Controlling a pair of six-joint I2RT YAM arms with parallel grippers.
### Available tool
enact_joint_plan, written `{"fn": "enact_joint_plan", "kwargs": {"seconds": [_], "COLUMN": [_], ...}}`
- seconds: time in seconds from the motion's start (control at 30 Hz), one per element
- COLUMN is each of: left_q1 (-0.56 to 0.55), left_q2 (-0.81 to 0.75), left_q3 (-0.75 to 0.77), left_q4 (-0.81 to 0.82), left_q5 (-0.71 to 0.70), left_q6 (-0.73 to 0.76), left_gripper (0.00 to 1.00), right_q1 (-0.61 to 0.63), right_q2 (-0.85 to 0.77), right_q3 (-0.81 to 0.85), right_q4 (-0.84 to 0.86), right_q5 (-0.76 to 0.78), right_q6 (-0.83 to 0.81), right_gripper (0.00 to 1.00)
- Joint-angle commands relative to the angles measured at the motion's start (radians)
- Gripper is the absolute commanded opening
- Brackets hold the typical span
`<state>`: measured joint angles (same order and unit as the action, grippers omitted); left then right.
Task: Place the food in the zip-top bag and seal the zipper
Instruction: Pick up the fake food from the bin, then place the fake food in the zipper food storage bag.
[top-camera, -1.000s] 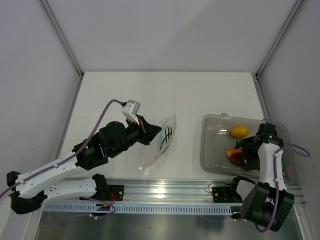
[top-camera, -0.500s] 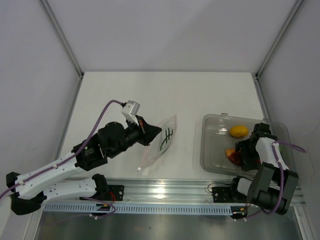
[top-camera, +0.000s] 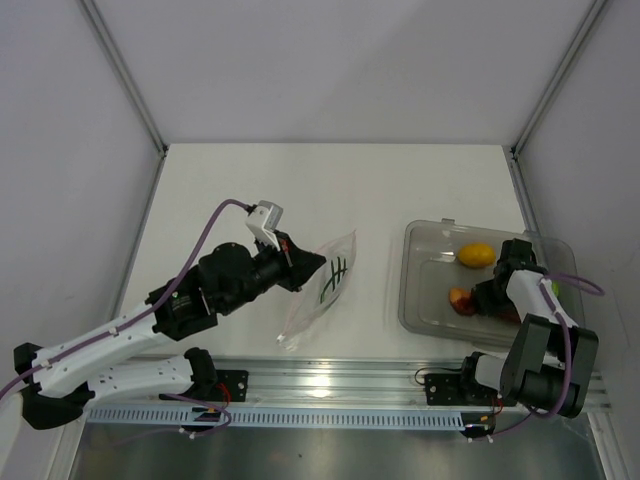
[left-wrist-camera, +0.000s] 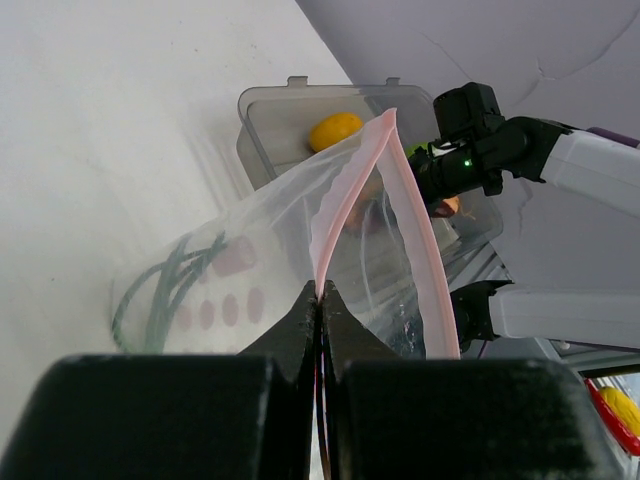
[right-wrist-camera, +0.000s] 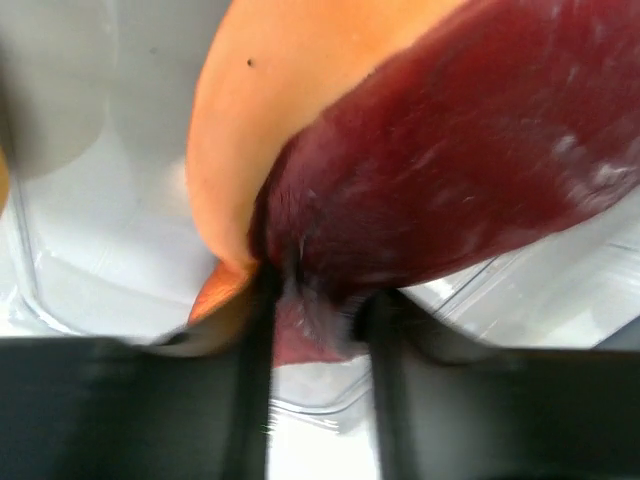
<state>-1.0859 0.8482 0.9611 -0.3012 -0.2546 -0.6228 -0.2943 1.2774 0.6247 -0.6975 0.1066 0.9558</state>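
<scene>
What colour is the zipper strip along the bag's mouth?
The zipper is pink-red; it shows best in the left wrist view.

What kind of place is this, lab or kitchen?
Probably a lab test cell: white table walled by plain white panels, aluminium rail at the near edge, toy food in a clear tray.

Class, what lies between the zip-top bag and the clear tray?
Nothing; only bare white table separates the zip-top bag from the tray, shown in the top view.

Light: bright, even; shadows soft.
Glare: on my base rail (top-camera: 322, 386).
Blur: right wrist view, slice (right-wrist-camera: 450, 170) and my fingers (right-wrist-camera: 390, 400) unfocused.
</scene>
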Motion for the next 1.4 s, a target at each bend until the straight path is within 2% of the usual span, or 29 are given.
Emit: {"fn": "enact_joint_plan", "kwargs": {"seconds": [0.0, 0.07, 0.13, 0.5, 0.73, 0.9, 1.0, 1.03, 1.17, 1.37], "left_q1": [0.006, 0.006, 0.006, 0.006, 0.006, 0.006, 0.006, 0.006, 0.006, 0.006], "left_q2": [0.005, 0.009, 0.015, 0.031, 0.034, 0.037, 0.041, 0.046, 0.069, 0.100], "left_q3": [0.010, 0.013, 0.014, 0.010, 0.013, 0.016, 0.028, 0.030, 0.053, 0.088], "left_q4": [0.034, 0.034, 0.036, 0.040, 0.037, 0.031, 0.020, 0.017, 0.002, -0.013], "left_q5": [0.014, 0.015, 0.018, 0.031, 0.034, 0.037, 0.034, 0.034, 0.049, 0.090], "left_q6": [-0.009, -0.011, -0.014, -0.025, -0.028, -0.028, -0.022, -0.020, -0.011, 0.000], "left_gripper": [0.01, 0.01, 0.01, 0.01, 0.01, 0.00, 0.01, 0.01, 0.01, 0.01], "right_q1": [0.021, 0.026, 0.030, 0.067, 0.119, 0.175, 0.259, 0.326, 0.467, 0.611], "right_q2": [0.019, -0.035, -0.071, -0.409, -0.481, -0.530, -0.533, -0.538, -0.593, -0.569], "right_q3": [-0.088, -0.095, -0.103, 0.019, 0.138, 0.185, 0.234, 0.274, 0.371, 0.524], "right_q4": [0.058, 0.050, 0.043, -0.117, -0.183, -0.142, -0.145, -0.143, -0.113, -0.037], "right_q5": [0.002, -0.015, -0.028, -0.062, -0.030, -0.145, -0.194, -0.196, -0.206, -0.326], "right_q6": [0.011, 0.012, 0.005, -0.110, -0.226, -0.298, -0.344, -0.357, -0.417, -0.483], "right_gripper": [0.21, 0.06, 0.00, 0.00, 0.00, 0.00, 0.00, 0.00, 0.00, 0.00]}}
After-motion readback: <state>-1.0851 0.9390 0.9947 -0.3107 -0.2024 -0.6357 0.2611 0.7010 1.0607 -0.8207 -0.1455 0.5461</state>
